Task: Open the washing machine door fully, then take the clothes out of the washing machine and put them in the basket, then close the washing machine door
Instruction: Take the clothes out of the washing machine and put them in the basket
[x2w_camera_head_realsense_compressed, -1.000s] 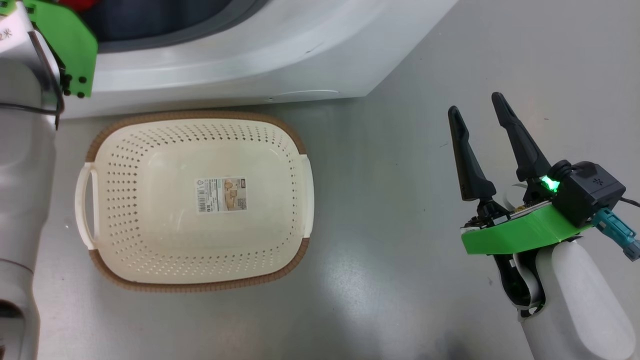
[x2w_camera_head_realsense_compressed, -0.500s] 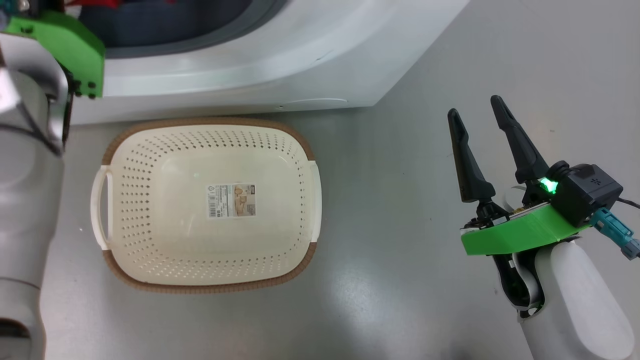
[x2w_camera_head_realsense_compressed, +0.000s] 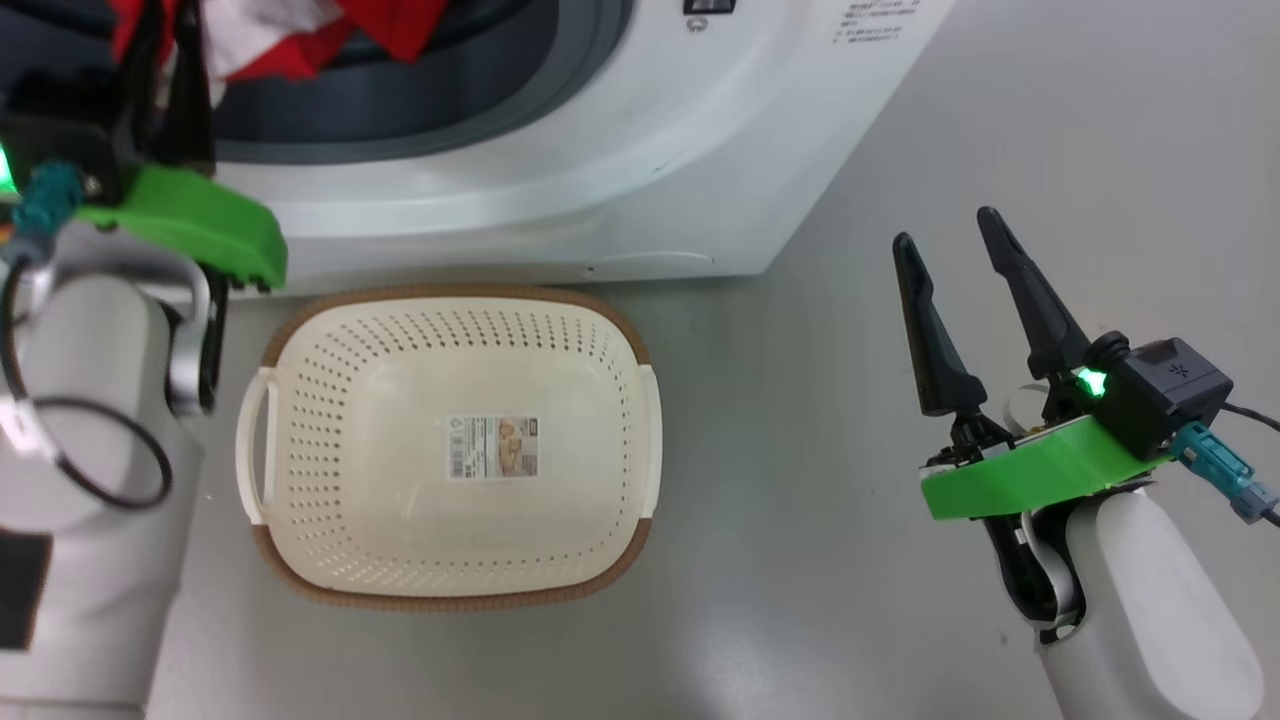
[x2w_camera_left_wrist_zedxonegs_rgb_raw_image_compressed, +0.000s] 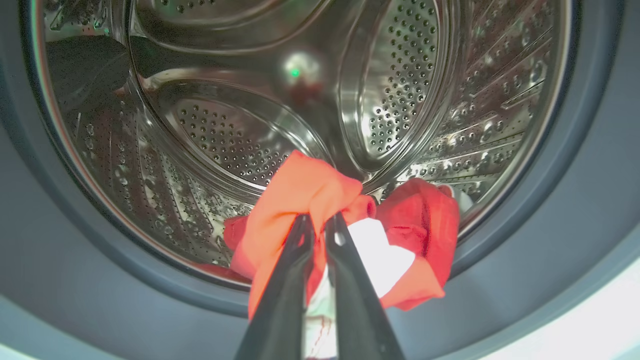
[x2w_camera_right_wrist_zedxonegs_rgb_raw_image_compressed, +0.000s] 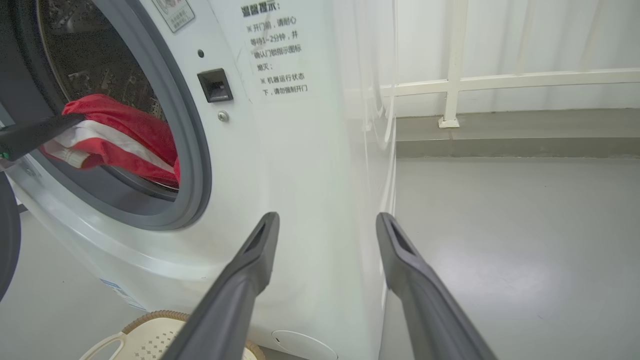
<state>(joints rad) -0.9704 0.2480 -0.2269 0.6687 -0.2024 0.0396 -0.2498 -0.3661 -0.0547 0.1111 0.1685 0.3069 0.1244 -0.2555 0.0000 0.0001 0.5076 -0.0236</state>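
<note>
**First garment caught, coming out of the drum**

Head view: the whole picture has slid, so my head has moved, not the basket (x2w_camera_head_realsense_compressed: 450, 295), which sits empty on the floor just in front of the washing machine (x2w_camera_head_realsense_compressed: 560, 180). What is new is my left gripper (x2w_camera_head_realsense_compressed: 170, 50), now in sight at the machine's mouth with the clothes (x2w_camera_head_realsense_compressed: 395, 25) bunched around its fingers. I judge the pull-out has begun, with the drop into the basket next. My right gripper (x2w_camera_head_realsense_compressed: 947, 226) hangs over bare floor, well off the machine's front corner, fingers spread wide and holding nothing.

Left wrist view: my fingers are pinched almost together on a red fold. The bundle sits at the lower lip of the machine's mouth, draped onto the grey ring (x2w_camera_left_wrist_zedxonegs_rgb_raw_image_compressed: 500, 260).

Right wrist view: the bundle's long axis runs across the machine's mouth, from my left finger toward the ring's near edge, sloping slightly downward, white stripes along it.
</note>
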